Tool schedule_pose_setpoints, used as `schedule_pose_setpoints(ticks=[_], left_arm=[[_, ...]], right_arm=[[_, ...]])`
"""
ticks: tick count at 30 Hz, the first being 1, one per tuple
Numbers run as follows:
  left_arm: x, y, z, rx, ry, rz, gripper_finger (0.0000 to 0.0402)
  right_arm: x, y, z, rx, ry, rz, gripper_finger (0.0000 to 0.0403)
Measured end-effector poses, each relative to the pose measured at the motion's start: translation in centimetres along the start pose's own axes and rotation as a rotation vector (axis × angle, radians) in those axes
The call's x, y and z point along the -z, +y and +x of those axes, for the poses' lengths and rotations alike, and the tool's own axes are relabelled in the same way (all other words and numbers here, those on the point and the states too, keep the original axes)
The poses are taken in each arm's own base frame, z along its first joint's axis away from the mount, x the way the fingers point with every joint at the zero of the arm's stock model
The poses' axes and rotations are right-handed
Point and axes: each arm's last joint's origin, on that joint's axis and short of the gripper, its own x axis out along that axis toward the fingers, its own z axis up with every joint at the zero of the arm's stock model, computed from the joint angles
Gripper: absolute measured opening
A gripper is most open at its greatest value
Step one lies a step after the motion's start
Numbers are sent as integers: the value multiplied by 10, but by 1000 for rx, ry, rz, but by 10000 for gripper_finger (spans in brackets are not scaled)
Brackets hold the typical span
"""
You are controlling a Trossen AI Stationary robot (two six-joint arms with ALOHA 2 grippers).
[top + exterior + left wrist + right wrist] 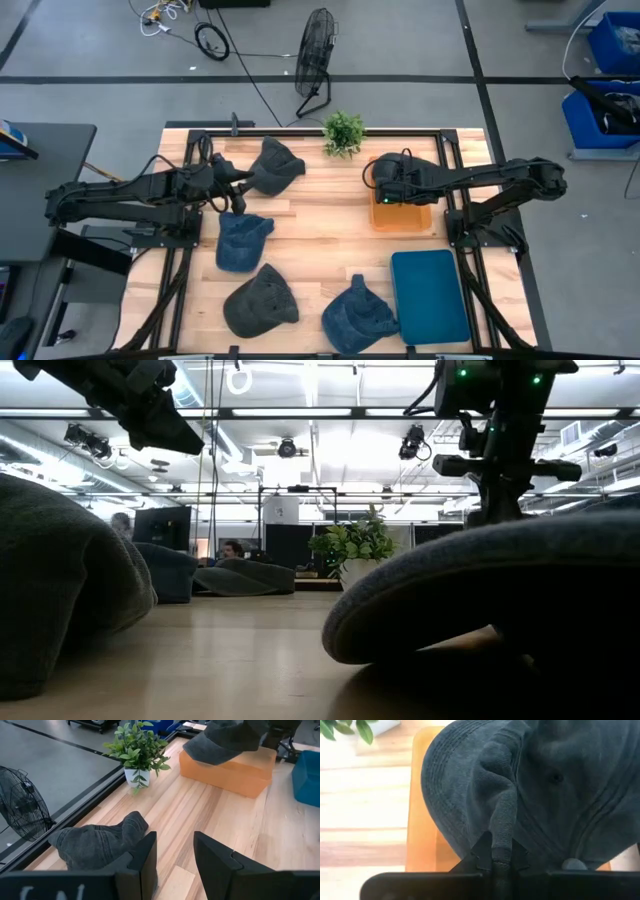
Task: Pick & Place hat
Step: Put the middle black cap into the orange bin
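My right gripper (500, 862) is shut on a dark grey-blue hat (545, 785) and holds it above the orange bin (402, 214) on the table's right side. The left wrist view shows this hat (225, 740) over the bin (235, 772). My left gripper (175, 865) is part open and raised over the table's left side. A dark grey hat (95, 845) lies on the wood lower down, not between the two fingers. That grey hat (275, 165) sits ahead of the left gripper (235, 185) in the high view. My right gripper pinches a raised fold of the hat's crown (502, 827) between its two fingers. The fingers lie along the fold. The hat spreads out beyond the fingers over the orange bin (420, 835); I cannot tell whether it rests on the bin.
Three more hats lie on the near half of the table: a blue one (243, 240), a dark grey one (260, 300) and a blue one (357, 315). A teal bin (430, 295) stands near right. A potted plant (343, 132) stands at the far edge.
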Motion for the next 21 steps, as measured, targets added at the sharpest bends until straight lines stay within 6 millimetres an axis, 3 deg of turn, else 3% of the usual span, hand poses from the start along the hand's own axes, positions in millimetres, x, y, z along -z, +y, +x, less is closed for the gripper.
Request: schedule_pose_setpoints(ticks=[11,21], left_arm=[[1,0,0,-1,6,2,133],[1,0,0,-1,6,1,133]], right_arm=[[0,2,0,-21,13,-89,41],[2,4,-1,-63,65,-372,104]])
